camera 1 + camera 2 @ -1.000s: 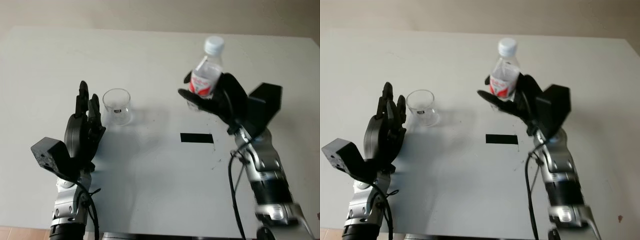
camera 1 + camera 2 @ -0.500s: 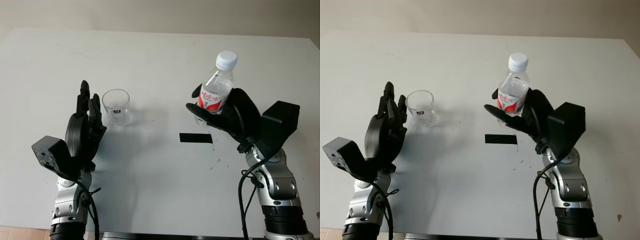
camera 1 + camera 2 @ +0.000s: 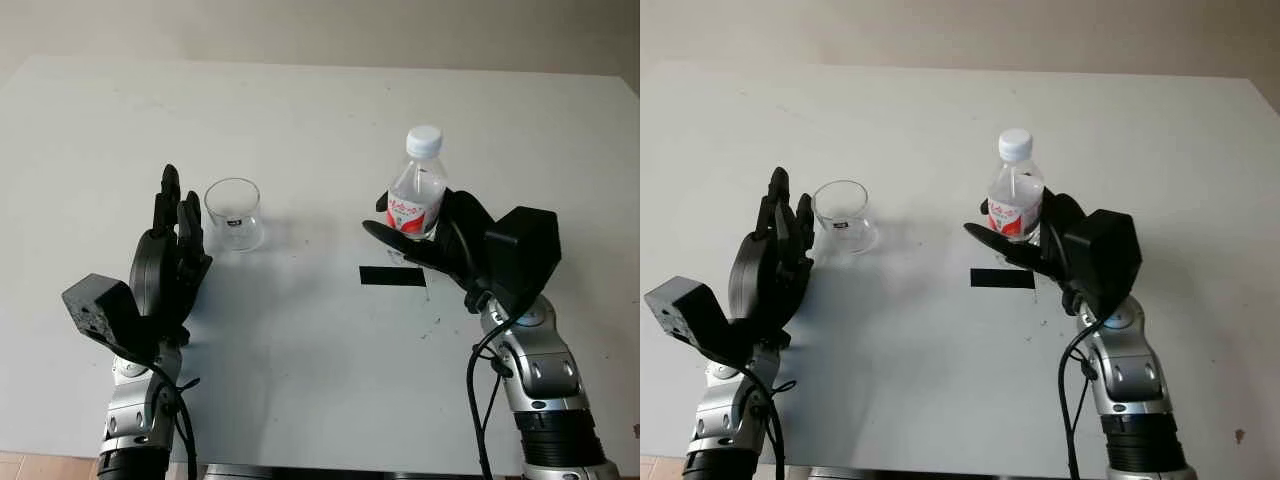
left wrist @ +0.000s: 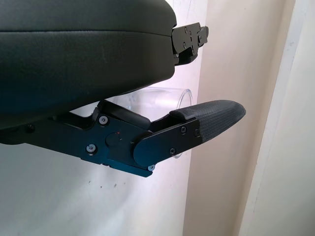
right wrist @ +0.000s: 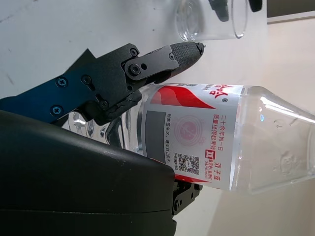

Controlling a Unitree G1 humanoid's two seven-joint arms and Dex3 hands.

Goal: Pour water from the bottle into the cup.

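Observation:
A clear plastic bottle (image 3: 416,198) with a white cap and a red-and-white label stands upright in my right hand (image 3: 432,240), right of the table's middle. The black fingers (image 5: 162,56) wrap around the label of the bottle (image 5: 206,147), and the hand hides its base. An empty clear glass cup (image 3: 233,213) stands on the white table (image 3: 320,120) to the left. My left hand (image 3: 170,250) is open just left of the cup and slightly nearer, not touching it. The cup (image 4: 160,98) shows behind the left hand's finger (image 4: 206,118).
A black strip of tape (image 3: 393,276) lies on the table just in front of the bottle. The cup and the bottle are about two hand widths apart, with bare tabletop between them. The table's far edge meets a beige wall.
My right hand has carried the bottle nearer and lower, close behind the black tape, still upright. The left hand and the cup have not moved.

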